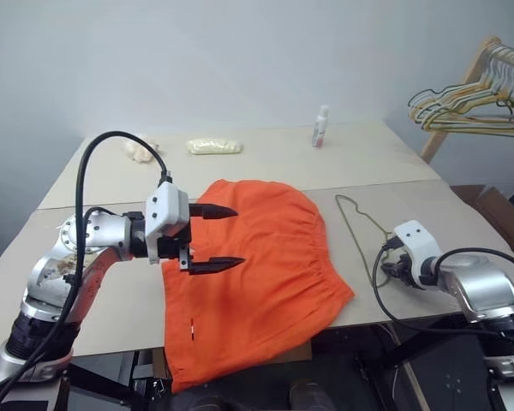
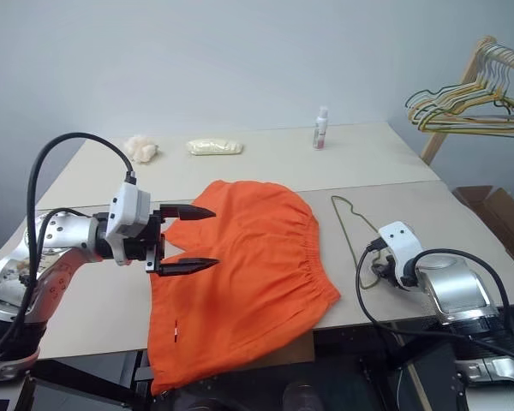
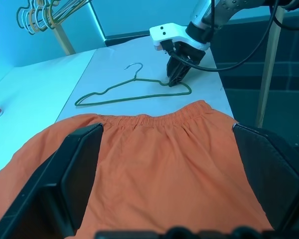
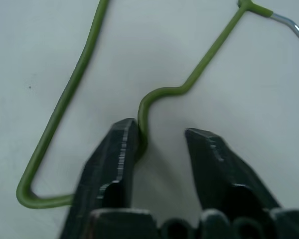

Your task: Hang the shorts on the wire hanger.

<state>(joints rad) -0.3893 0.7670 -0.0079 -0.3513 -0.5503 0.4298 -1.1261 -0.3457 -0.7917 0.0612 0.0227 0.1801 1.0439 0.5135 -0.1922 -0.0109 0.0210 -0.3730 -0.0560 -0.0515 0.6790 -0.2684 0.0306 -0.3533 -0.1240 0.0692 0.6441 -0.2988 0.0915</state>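
The shorts (image 1: 253, 274) lie flat at the table's front edge, one part drooping over it; soft, light and floppy, they look best gripped at the gathered waistband. The wire hanger (image 3: 134, 91) (thin, stiff, springy) lies just beside them at three o'clock. The left gripper (image 1: 212, 238) hovers wide open and empty over the shorts, while the right gripper (image 4: 162, 149), jaws partly apart, touches the wire's shoulder bend with one finger.

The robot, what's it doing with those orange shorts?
It's getting ready to hang them up. The shorts lie flat on the table, hanging a bit over the front edge. The left gripper hovers above them, wide open and holding nothing. The right gripper is down at the wire hanger lying beside the shorts, one finger against the wire, not yet closed on it.
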